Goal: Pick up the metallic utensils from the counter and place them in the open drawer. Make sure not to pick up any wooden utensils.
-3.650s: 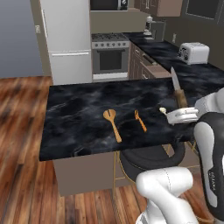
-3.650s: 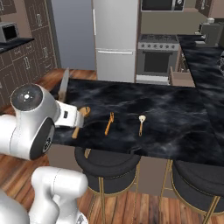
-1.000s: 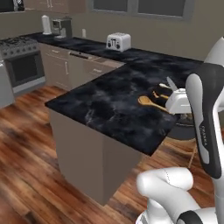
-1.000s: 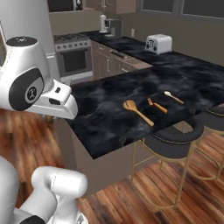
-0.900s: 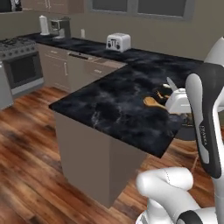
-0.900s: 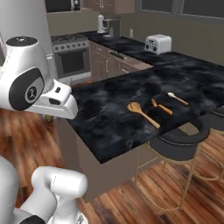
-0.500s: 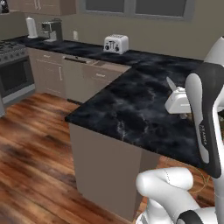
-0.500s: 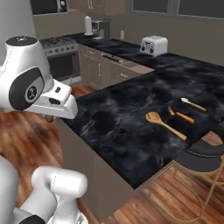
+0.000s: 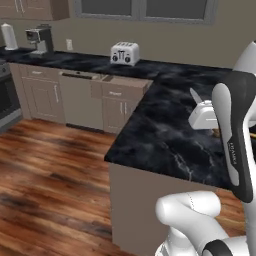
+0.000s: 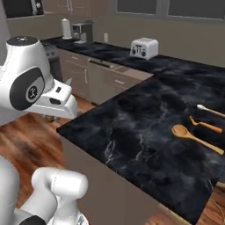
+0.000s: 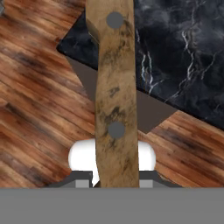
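Note:
My gripper (image 11: 116,176) is shut on the knife (image 11: 114,92); its brown riveted handle runs up the middle of the hand view, over the wood floor and a corner of the counter (image 11: 183,57). The left base view has the gripper (image 9: 198,106) above the counter (image 9: 165,135) with the grey blade (image 9: 194,95) pointing up. The slim orange fork (image 10: 205,125) lies at the right of the black counter (image 10: 145,132), beside the larger wooden spoon (image 10: 193,137). Under the far counter a taupe drawer (image 9: 125,82) looks pulled out.
A pale slim utensil (image 10: 212,111) lies beyond the fork. A toaster (image 9: 124,53) and a coffee maker (image 9: 40,39) stand on the back counter. Wood floor (image 9: 50,175) spreads to the left of the counter's end.
The whole picture has shifted as the base moves: the counter and utensils have slid right in the right base view. The knife stays in my gripper.

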You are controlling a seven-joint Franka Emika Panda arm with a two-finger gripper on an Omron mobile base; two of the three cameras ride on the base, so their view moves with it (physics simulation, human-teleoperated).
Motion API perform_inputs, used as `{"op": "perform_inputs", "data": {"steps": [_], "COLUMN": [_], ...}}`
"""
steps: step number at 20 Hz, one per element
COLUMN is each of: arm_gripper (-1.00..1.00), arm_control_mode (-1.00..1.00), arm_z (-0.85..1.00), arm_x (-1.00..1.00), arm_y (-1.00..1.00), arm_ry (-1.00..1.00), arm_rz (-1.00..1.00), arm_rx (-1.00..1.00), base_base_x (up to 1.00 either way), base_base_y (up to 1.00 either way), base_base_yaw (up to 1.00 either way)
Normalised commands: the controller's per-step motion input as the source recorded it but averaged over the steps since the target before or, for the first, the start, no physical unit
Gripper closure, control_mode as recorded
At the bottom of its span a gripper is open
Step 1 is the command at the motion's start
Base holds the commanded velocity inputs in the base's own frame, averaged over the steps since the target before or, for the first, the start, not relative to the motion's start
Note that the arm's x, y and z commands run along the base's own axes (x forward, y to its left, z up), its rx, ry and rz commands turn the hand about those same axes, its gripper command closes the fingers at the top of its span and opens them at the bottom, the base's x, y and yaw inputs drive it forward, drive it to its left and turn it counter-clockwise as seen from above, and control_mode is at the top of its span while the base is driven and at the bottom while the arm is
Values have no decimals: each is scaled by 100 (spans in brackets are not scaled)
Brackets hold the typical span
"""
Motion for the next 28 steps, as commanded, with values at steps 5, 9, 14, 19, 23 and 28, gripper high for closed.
{"op": "perform_inputs", "data": {"steps": [5,9,14,19,23,28], "arm_gripper": [100,100,100,100,100,100], "arm_control_mode": [100,100,100,100,100,100], "arm_z": [0,0,0,0,0,0], "arm_x": [0,0,0,0,0,0], "arm_y": [0,0,0,0,0,0], "arm_ry": [0,0,0,0,0,0], "arm_rz": [0,0,0,0,0,0], "arm_rx": [0,0,0,0,0,0], "base_base_x": [42,35,33,29,48,71], "base_base_y": [100,100,100,100,100,100], "base_base_yaw": [-48,-48,-46,-43,-31,-32]}}
